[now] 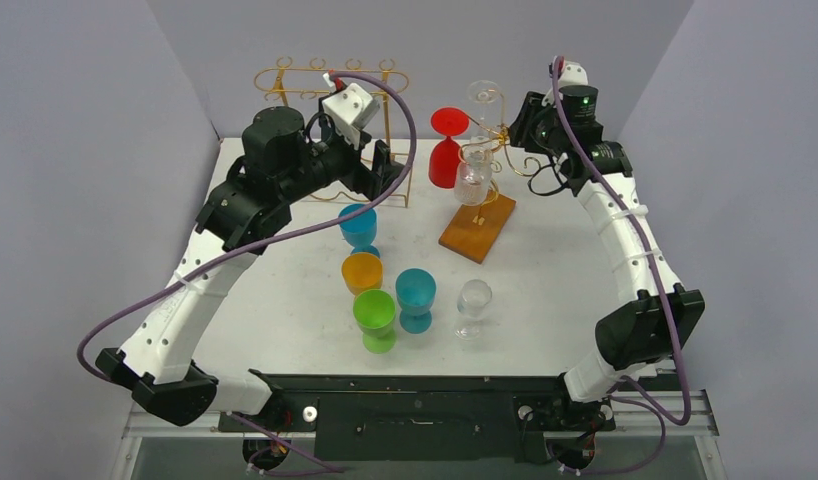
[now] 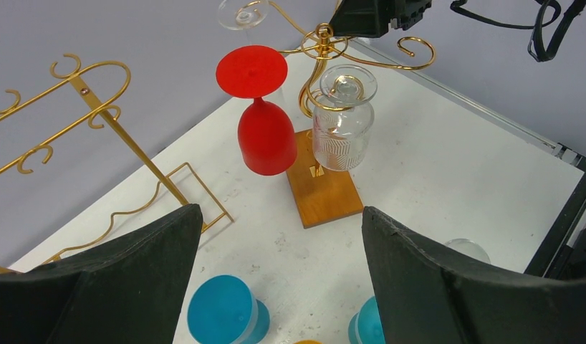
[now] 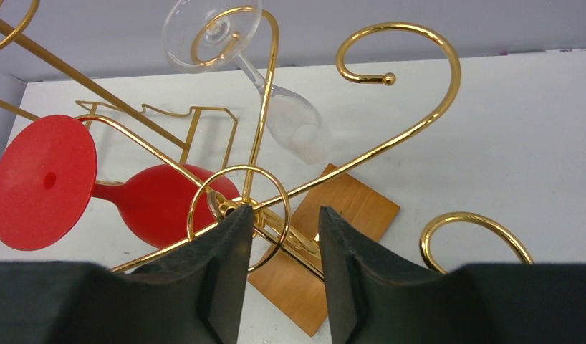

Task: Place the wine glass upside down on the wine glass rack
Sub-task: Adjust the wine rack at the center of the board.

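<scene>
A gold hook rack (image 1: 497,140) stands on a wooden base (image 1: 477,228). Three glasses hang on it upside down: a red one (image 1: 447,150), a patterned clear one (image 1: 474,175) and a plain clear wine glass (image 1: 483,95) at the back. In the right wrist view the plain glass (image 3: 290,129) hangs tilted from a hook by its foot (image 3: 211,29). My right gripper (image 3: 284,209) is open beside the rack's central ring (image 3: 236,215) and holds nothing; it also shows in the top view (image 1: 518,122). My left gripper (image 2: 283,215) is open and empty, above the table left of the rack.
Several glasses stand on the table in front: blue (image 1: 358,228), orange (image 1: 362,272), teal (image 1: 416,295), green (image 1: 375,318) and a clear one (image 1: 474,303). A second gold wire rack (image 1: 330,85) stands at the back left, behind my left arm. Grey walls close three sides.
</scene>
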Controlling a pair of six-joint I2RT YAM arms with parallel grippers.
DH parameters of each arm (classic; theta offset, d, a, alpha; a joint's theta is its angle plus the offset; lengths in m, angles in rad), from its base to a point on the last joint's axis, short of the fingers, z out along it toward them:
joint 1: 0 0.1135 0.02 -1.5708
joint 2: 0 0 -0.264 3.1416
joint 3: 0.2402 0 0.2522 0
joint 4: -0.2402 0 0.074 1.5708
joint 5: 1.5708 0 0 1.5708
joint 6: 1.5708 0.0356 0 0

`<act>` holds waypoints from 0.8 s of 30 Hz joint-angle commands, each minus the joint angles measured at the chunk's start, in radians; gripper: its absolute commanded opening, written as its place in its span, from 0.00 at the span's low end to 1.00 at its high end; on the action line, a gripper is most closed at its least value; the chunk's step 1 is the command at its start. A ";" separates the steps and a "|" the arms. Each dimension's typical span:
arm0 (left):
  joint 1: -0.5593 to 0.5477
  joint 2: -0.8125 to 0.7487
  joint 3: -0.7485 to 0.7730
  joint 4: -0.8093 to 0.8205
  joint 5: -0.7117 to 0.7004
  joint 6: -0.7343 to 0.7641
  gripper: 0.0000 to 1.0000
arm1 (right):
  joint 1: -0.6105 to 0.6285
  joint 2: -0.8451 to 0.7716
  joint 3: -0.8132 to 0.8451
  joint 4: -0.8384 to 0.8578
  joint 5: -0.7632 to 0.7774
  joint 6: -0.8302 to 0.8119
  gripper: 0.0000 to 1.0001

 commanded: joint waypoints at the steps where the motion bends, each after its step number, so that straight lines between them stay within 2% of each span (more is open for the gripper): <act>1: 0.005 -0.044 -0.005 0.037 0.014 -0.016 0.79 | 0.000 0.032 -0.013 -0.248 0.016 0.025 0.41; 5: 0.005 -0.053 -0.017 0.035 0.011 -0.015 0.79 | -0.030 0.035 0.057 -0.268 -0.011 0.001 0.47; 19: 0.010 -0.059 -0.021 0.034 0.007 -0.006 0.80 | -0.065 0.146 0.441 -0.468 -0.174 -0.251 0.50; 24: 0.016 -0.064 -0.023 0.033 0.009 -0.001 0.80 | -0.066 0.164 0.517 -0.481 -0.203 -0.312 0.50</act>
